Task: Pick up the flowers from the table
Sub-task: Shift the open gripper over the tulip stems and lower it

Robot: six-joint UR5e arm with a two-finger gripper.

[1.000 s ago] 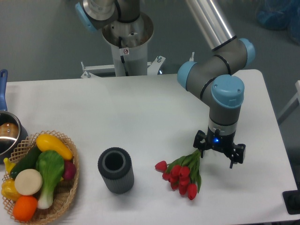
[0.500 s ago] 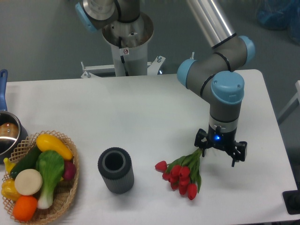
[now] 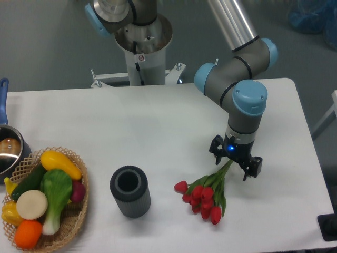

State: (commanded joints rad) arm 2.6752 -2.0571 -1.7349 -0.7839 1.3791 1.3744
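Near the front edge of the desk (image 3: 158, 126), toward its right corner, the tulips (image 3: 204, 195) lie flat, red buds forward and green stems running back under the hand (image 3: 234, 164). The hand straddles the stem ends, its fingers spread on either side and not yet closed. This looks like the grasp step: next it should close squarely on the stems and lift.

no text is readable; the sticker (image 3: 140, 57) on the robot base (image 3: 142, 50) is blurred.

One fixed camera, high (front side), facing arm base across table (image 3: 158, 121)
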